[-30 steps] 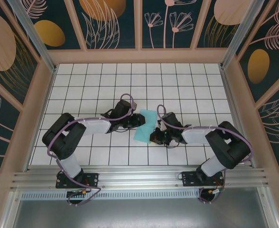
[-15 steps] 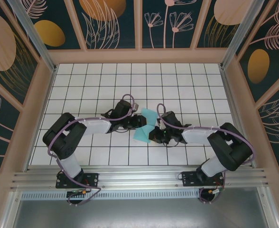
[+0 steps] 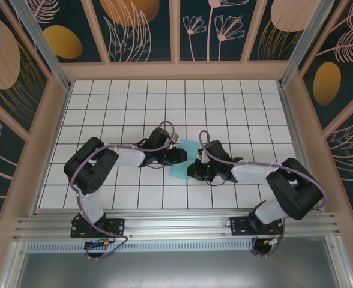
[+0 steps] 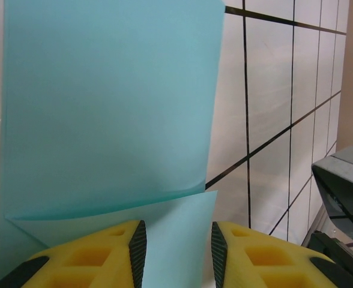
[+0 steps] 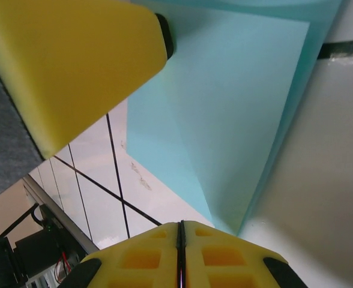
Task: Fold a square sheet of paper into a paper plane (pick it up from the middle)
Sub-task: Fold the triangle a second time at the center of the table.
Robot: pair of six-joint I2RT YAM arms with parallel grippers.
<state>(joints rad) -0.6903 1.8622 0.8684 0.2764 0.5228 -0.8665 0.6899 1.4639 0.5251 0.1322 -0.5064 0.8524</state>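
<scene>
Mid-table, my left gripper (image 3: 178, 157) has its jaws spread at 9 o'clock of the square sheet of paper (image 3: 190, 147). The right gripper (image 3: 192, 171), at 5 o'clock, has its jaws pressed together, just off the paper. The left one has crept inward, covering more turquoise.

i see the paper (image 3: 178, 170) just off the middle of the table, toward 5 o'clock. it's thin, light turquoise, and folded: one flap lies over a lower layer, its free edge running about 9 to 3 o'clock in my left wrist view.

Left arm (image 3: 128, 157) and right arm (image 3: 251, 171) hem the paper (image 3: 178, 170); far tiles (image 3: 164, 102) open.
</scene>
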